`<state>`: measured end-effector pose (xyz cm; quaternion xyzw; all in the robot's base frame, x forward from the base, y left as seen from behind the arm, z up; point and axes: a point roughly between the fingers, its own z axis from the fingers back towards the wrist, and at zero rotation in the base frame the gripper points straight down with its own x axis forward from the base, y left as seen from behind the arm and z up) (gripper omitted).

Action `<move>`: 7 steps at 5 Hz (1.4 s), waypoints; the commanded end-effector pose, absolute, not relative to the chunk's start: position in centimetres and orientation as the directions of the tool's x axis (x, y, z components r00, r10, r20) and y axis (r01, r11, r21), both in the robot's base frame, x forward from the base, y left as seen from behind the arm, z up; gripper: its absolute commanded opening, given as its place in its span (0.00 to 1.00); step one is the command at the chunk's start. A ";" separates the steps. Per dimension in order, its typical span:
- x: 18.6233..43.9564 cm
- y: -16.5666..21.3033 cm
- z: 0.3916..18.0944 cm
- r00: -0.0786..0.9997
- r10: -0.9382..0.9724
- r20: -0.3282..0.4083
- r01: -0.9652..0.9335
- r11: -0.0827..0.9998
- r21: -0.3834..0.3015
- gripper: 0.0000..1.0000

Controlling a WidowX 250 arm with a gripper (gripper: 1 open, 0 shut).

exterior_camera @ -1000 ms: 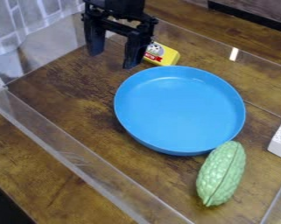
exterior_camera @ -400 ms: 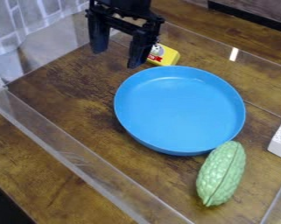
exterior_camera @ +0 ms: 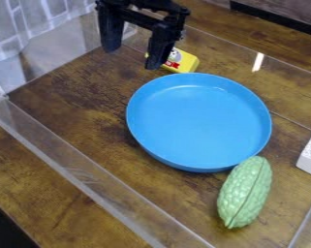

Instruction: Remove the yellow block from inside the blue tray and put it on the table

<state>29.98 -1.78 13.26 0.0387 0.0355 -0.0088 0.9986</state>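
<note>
The yellow block (exterior_camera: 184,63) lies flat on the dark wood table (exterior_camera: 80,107), just beyond the far left rim of the blue tray (exterior_camera: 200,120). The tray's inside holds nothing. My gripper (exterior_camera: 135,50) hangs open above the table to the left of the block, pointing down, with its two black fingers spread and nothing between them. The right finger covers part of the block's left end.
A bumpy green gourd (exterior_camera: 244,191) lies at the tray's near right. A white object (exterior_camera: 310,152) shows at the right edge. A clear plastic wall (exterior_camera: 67,184) runs along the table's near left side.
My gripper has risen and drifted slightly right, staying open. The yellow block, tray and gourd have not moved.
</note>
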 end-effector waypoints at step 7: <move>27.9 -2.2 15.1 0.998 -0.054 -0.025 0.054 0.998 0.013 1.00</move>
